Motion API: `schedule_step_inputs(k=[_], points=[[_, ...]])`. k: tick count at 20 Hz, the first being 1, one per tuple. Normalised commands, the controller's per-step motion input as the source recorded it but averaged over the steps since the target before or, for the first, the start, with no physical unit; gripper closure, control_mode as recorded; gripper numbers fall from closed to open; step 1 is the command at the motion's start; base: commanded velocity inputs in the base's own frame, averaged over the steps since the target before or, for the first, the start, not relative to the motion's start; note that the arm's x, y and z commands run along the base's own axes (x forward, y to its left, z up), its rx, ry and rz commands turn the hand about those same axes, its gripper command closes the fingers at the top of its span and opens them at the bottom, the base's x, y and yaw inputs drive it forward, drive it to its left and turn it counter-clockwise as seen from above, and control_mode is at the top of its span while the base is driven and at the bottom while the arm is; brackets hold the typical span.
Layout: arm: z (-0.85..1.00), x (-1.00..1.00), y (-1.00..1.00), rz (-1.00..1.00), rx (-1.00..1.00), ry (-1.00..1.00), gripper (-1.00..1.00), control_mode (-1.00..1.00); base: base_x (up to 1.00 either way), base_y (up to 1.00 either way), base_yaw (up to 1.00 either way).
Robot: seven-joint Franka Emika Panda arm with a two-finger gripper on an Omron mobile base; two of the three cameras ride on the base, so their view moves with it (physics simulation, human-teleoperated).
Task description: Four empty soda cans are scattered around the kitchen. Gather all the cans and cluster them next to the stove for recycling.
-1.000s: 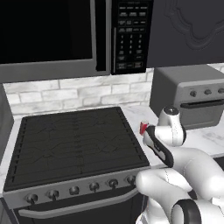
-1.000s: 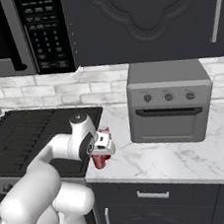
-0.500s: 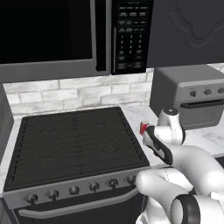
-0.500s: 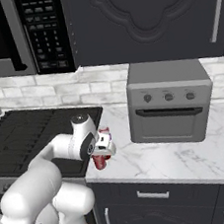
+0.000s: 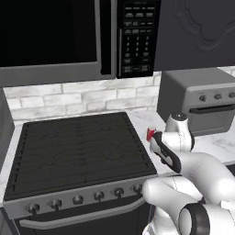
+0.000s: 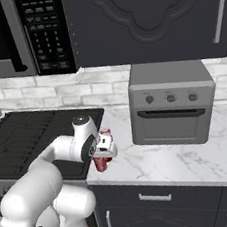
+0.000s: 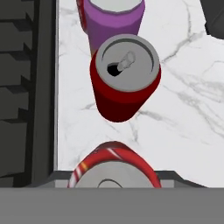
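Right beside the stove (image 5: pixel 78 151) edge, my gripper (image 6: pixel 106 149) is clamped on a red can (image 7: pixel 114 168). Another red can (image 7: pixel 125 76) and a purple can (image 7: pixel 114 19) sit just ahead, with bare marble counter (image 7: pixel 188 113) alongside them.

A grey toaster oven (image 6: pixel 170 103) sits on the marble counter (image 6: pixel 191 159), a black microwave (image 5: pixel 69 39) mounted above.

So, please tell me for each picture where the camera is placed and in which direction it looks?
Left base view: behind the arm on its left, looking forward and down over the stove; the white arm rises at lower right.
Right base view: behind the arm on its right, facing the marble counter and toaster oven; the arm rises at lower left.
Hand view: on the hand, looking down on a red can, a purple can and a striped red can.
Both base views share the stove, the microwave and the toaster oven.
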Motion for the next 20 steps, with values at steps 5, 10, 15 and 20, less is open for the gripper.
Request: schedule_step_inputs(k=[5, 10, 15, 20], points=[[0.0, 0.0, 0.0, 0.0, 0.0, 0.0, -1.0, -1.0, 0.0, 0.0, 0.0], [0.0, 0.0, 0.0, 0.0, 0.0, 0.0, -1.0, -1.0, 0.0, 0.0, 0.0], [0.14, 0.02, -0.01, 0.0, 0.0, -0.03, -1.0, -1.0, 0.0, 0.0, 0.0], [0.58, 0.0, -0.01, 0.0, 0.0, -0.18, -1.0, -1.0, 0.0, 0.0, 0.0]])
